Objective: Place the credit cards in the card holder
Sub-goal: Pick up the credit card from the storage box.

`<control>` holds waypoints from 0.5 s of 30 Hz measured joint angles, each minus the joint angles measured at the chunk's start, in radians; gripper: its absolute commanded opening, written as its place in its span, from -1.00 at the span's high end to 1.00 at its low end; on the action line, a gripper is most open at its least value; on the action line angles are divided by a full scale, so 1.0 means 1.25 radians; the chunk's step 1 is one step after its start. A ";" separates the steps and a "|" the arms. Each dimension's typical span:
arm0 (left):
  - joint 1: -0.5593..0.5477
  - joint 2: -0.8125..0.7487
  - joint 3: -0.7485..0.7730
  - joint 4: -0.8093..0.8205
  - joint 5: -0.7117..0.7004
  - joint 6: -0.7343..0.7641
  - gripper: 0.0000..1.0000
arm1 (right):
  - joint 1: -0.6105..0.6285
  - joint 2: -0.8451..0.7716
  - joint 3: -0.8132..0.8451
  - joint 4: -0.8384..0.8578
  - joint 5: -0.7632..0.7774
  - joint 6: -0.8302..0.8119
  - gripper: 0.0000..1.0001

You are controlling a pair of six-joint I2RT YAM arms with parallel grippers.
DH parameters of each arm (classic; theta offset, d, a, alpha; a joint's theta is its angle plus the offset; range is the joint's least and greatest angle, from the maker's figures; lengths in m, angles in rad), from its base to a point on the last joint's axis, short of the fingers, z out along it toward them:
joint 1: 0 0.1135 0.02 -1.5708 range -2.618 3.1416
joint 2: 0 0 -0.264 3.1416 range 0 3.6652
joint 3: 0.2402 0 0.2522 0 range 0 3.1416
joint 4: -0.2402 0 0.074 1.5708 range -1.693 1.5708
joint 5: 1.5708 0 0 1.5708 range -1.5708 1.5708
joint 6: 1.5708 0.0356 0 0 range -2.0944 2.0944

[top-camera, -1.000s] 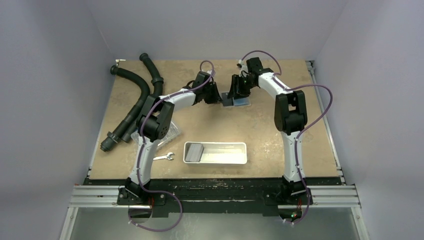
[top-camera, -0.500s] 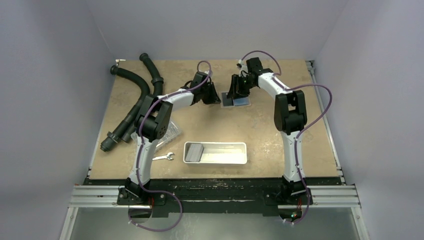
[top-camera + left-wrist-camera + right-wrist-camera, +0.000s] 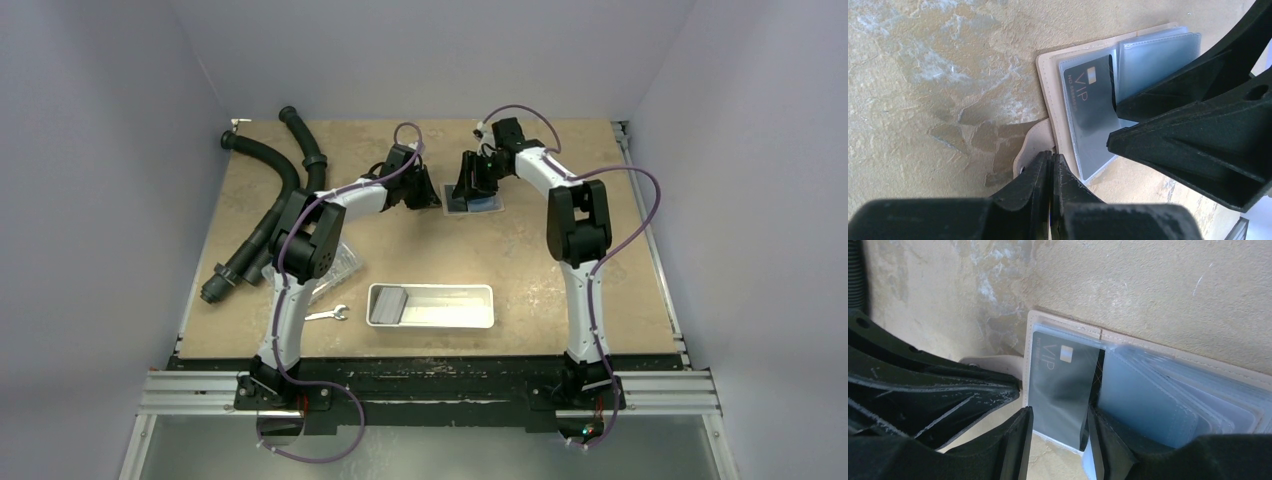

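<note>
Grey card lies in the open card holder.

Beige bifold card holder with pale blue plastic panels; thin dark grey card with light "VIP" lettering.

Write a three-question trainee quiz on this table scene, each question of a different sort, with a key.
1. True or false: the card holder lies folded shut.
2. The dark credit card in the holder reads: A) VIP B) VISA C) DEBIT
3. Fill in: left of the white tray in the top view lies a silver ___.
Key: 1 false, it lies open; 2 A; 3 wrench.
</note>
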 measured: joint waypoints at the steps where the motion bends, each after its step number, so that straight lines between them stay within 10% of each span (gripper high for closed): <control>1: 0.000 0.000 0.000 0.000 0.000 0.000 1.00 | -0.001 0.002 0.000 0.002 -0.013 0.001 -0.05; 15: 0.000 0.000 0.000 -0.001 0.001 0.001 1.00 | 0.001 -0.035 -0.010 -0.004 0.056 0.007 -0.27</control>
